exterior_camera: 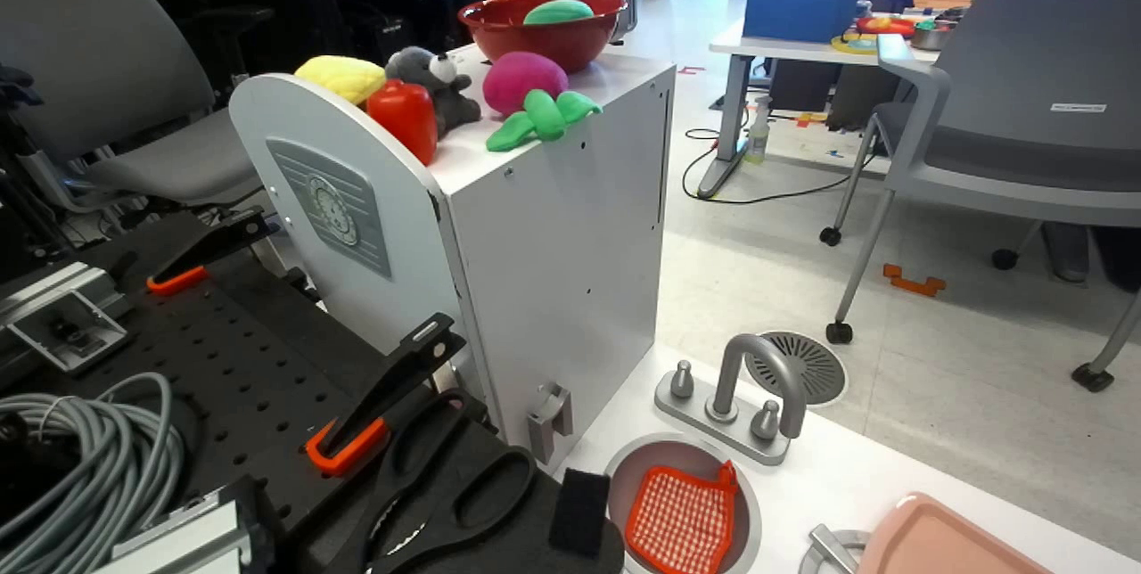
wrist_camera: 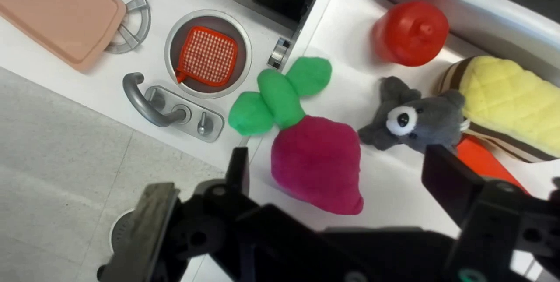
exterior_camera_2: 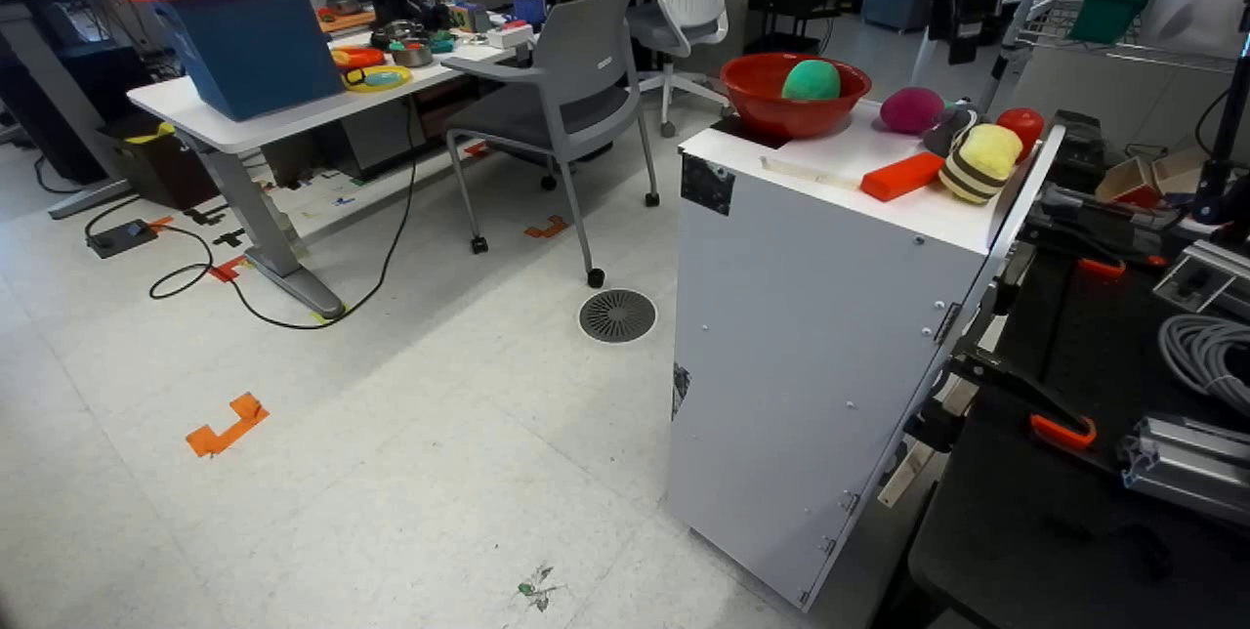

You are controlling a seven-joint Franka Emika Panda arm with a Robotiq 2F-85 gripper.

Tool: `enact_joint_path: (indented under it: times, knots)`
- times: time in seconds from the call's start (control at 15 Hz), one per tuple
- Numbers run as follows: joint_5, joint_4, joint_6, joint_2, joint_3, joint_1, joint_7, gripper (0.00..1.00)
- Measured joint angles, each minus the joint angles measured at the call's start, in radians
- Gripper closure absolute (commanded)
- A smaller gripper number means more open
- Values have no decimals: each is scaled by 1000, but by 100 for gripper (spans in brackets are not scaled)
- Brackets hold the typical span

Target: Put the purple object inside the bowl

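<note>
The purple object (wrist_camera: 317, 163), a magenta plush with green leaves, lies on the white cabinet top in the wrist view. It also shows in an exterior view, the purple object (exterior_camera: 524, 82) having its leaves at the cabinet's edge. My gripper (wrist_camera: 337, 166) stands open above it, fingers wide apart on both sides of the plush body and touching nothing that I can see. Both exterior views show the red bowl (exterior_camera: 535, 46) at the opposite end of the cabinet top; a green round toy (exterior_camera_2: 811, 80) sits inside it. The bowl is out of the wrist view, and the arm appears in neither exterior view.
Close to the plush lie a grey animal toy (wrist_camera: 420, 120), a red pepper (wrist_camera: 411, 33), a yellow cake toy (wrist_camera: 509, 98) and an orange-red block (exterior_camera_2: 900, 177). A raised panel (exterior_camera: 330, 191) borders one cabinet end. Below are a toy sink (wrist_camera: 245, 50) and faucet (wrist_camera: 146, 102).
</note>
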Motion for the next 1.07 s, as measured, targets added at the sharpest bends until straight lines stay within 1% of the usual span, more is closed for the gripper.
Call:
enact_joint_path:
  times: [0.2, 0.53, 1.07]
  knots:
    - [-38, 7, -4, 0, 0, 0, 1, 0]
    - [-136, 6, -4, 15, 2, 1, 0, 0]
    - [-148, 13, 0, 29, 11, 2, -11, 0]
